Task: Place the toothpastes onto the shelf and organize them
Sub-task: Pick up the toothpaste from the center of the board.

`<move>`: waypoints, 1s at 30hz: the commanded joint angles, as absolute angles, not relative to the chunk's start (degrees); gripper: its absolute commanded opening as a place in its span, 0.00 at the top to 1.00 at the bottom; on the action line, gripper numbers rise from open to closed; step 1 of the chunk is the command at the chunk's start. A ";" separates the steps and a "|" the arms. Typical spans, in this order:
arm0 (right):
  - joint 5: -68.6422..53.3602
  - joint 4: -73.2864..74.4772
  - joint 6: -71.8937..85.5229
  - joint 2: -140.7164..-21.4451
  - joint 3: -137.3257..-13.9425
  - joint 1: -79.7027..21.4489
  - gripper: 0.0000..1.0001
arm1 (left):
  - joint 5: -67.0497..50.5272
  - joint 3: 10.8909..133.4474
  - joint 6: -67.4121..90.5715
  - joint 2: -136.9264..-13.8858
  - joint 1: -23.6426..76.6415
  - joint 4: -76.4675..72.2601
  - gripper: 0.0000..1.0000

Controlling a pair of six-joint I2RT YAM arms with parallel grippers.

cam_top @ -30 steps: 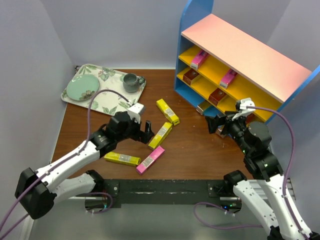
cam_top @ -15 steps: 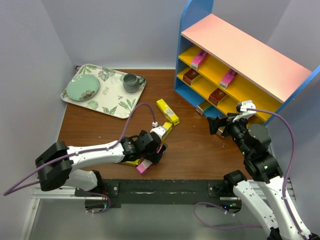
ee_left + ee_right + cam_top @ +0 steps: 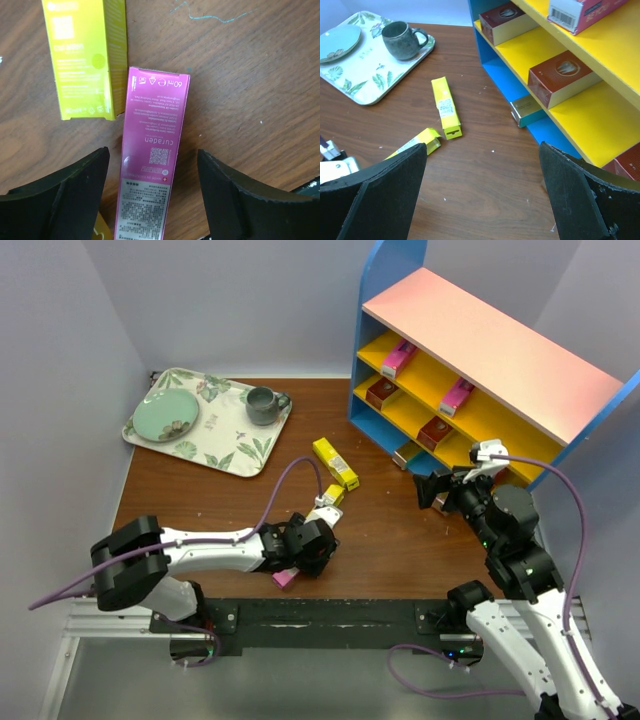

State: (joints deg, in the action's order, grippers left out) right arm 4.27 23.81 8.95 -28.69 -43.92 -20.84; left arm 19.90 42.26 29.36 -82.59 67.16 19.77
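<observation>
A bright pink toothpaste lies flat on the wooden table, and my left gripper stands open astride it, a gap showing on each side. A yellow toothpaste lies just beyond it. From above, my left gripper is low near the table's front edge, with the pink toothpaste's end poking out. Two yellow toothpastes lie mid-table. The shelf holds pink and dark red toothpastes. My right gripper hovers open and empty before the shelf.
A floral tray at the back left carries a green plate and a grey mug. A gold carton lies at the foot of the shelf's bottom board. Purple cables loop over both arms.
My left arm has swung from the yellow toothpaste mid-table down to the pink one at the front edge, and its jaws have narrowed around it. The right arm has stayed put.
</observation>
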 commanded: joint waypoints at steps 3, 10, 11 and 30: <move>0.45 23.82 7.91 -29.88 -43.68 -20.83 0.02 | 18.37 40.43 28.21 -85.07 67.32 13.45 0.29; -5.96 23.12 7.47 -32.60 -43.59 -20.83 0.02 | 15.56 40.17 25.32 -84.20 67.32 13.62 0.44; -7.02 23.12 7.64 -33.13 -43.59 -20.83 0.02 | 14.51 40.17 24.70 -83.76 67.32 13.88 0.44; -37.60 14.16 10.55 -40.60 -38.85 -20.92 0.02 | 0.54 41.92 15.39 -66.71 64.78 18.54 0.58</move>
State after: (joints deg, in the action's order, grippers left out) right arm -27.38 19.38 9.54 -39.94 -40.32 -20.88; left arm 6.02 40.40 19.40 -69.87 66.61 18.94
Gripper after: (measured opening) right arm 0.983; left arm 0.465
